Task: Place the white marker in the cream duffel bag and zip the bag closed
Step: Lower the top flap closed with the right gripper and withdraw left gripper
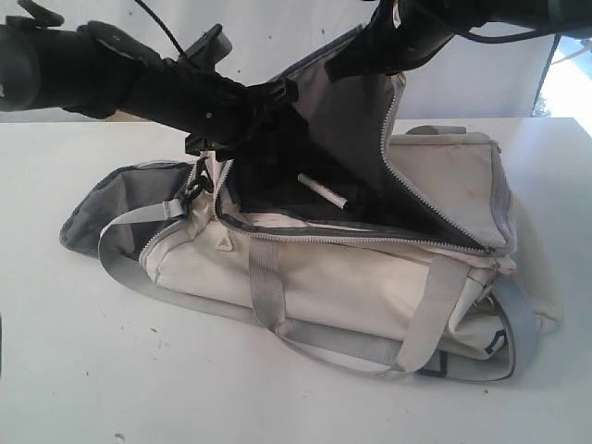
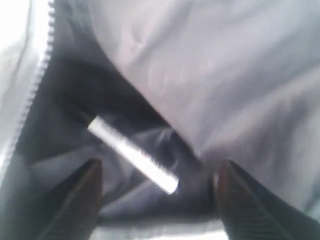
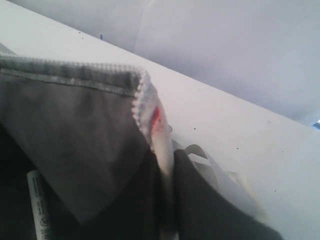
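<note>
The white marker (image 1: 321, 192) lies loose on the dark lining inside the open cream bag (image 1: 370, 277), at the centre of the exterior view. The left gripper (image 2: 159, 172) hangs above it, jaws spread and empty. The right gripper (image 1: 363, 44), upper middle, pinches the bag's raised flap.

Bulky matte-black left arm (image 1: 111, 74) and right arm (image 1: 435, 20), rounded housings, thin black cables (image 1: 165, 30) trailing; left gripper (image 2: 160, 165) with dark, wedge-shaped fingers (image 2: 82, 197), tapered toward the tips.

A speckled white table (image 1: 83, 370) meets a white wall (image 1: 490, 79); daylight glares through a bright opening (image 1: 569, 88).
</note>
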Controlling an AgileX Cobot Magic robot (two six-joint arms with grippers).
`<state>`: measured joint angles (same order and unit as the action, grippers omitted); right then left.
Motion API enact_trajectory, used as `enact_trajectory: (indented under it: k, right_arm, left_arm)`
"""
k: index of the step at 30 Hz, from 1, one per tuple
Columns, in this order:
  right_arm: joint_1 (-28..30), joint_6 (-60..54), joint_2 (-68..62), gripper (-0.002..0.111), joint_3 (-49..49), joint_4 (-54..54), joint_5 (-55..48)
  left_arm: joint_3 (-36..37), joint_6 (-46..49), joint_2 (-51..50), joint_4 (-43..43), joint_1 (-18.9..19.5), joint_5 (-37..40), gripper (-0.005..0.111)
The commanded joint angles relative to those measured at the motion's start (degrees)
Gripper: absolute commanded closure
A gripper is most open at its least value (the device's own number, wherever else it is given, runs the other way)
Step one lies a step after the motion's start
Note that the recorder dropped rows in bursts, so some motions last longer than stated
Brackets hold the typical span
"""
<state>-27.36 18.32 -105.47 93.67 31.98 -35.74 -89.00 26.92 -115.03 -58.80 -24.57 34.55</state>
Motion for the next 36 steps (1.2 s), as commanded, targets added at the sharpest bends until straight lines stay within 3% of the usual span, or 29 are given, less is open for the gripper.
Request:
enact_trajectory:
  k: [1, 5, 9, 11, 17, 24, 36]
  right_arm:
    - [0.66, 0.25, 0.67, 0.108, 0.53, 0.56, -0.69]
    - [0.66, 0.25, 0.67, 0.108, 0.53, -0.15, -1.71]
    - [0.54, -0.14, 0.67, 0.108, 0.53, -3.03, -2.44]
    - [0.45, -0.91, 0.67, 0.108, 0.53, -6.77, -3.15]
    - [0.45, -19.26, 0.67, 0.108, 0.53, -27.67, -3.84]
    - [0.45, -33.75, 0.39, 0.108, 0.42, -47.05, -3.71]
    - [-4.30, -38.04, -5.25, 0.108, 0.22, -51.78, -0.46]
  left_arm:
    - [-0.47, -5.99, 4.90, 15.59, 1.25, 8.69, 0.059]
    - [-0.47, -20.15, 11.03, 39.15, 1.25, 15.14, 0.064]
    - [0.00, -28.51, 15.37, 53.76, 1.79, 21.83, 0.064]
    - [0.28, -28.73, 16.42, 54.75, 3.72, 24.87, 0.064]
    - [3.07, -28.73, 18.30, 54.89, 10.40, 27.04, 0.064]
    - [3.37, -28.51, 18.44, 55.37, 13.25, 29.92, 0.064]
    - [10.19, -28.37, 18.44, 58.18, 13.59, 27.55, 0.064]
